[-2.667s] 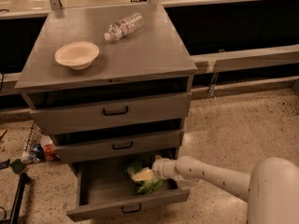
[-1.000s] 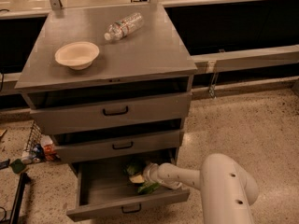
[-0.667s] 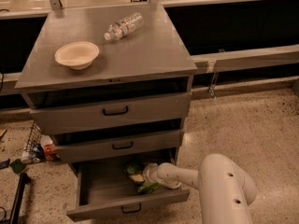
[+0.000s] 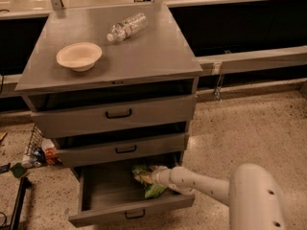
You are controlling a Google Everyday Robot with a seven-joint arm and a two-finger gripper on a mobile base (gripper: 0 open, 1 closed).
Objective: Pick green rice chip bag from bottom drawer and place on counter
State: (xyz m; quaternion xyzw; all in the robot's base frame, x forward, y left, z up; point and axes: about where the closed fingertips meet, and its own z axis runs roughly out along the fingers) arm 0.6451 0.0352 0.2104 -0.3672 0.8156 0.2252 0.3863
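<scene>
The green rice chip bag (image 4: 154, 190) lies crinkled at the right back of the open bottom drawer (image 4: 129, 212), partly under the drawer above. My gripper (image 4: 152, 177) reaches in from the right on its white arm and sits right at the bag's upper part, covering some of it. The counter (image 4: 144, 56) is the cabinet's flat grey top, well above the gripper.
A beige bowl (image 4: 79, 55) and a clear plastic bottle (image 4: 127, 27) lie on the counter. The two upper drawers (image 4: 117, 114) are slightly ajar. Clutter and a wire rack (image 4: 34, 150) stand on the floor at the left. Speckled floor extends to the right.
Over the span my arm has swung further left into the drawer and its elbow has come closer to the camera. In the last second it has kept moving. The bag stays in place.
</scene>
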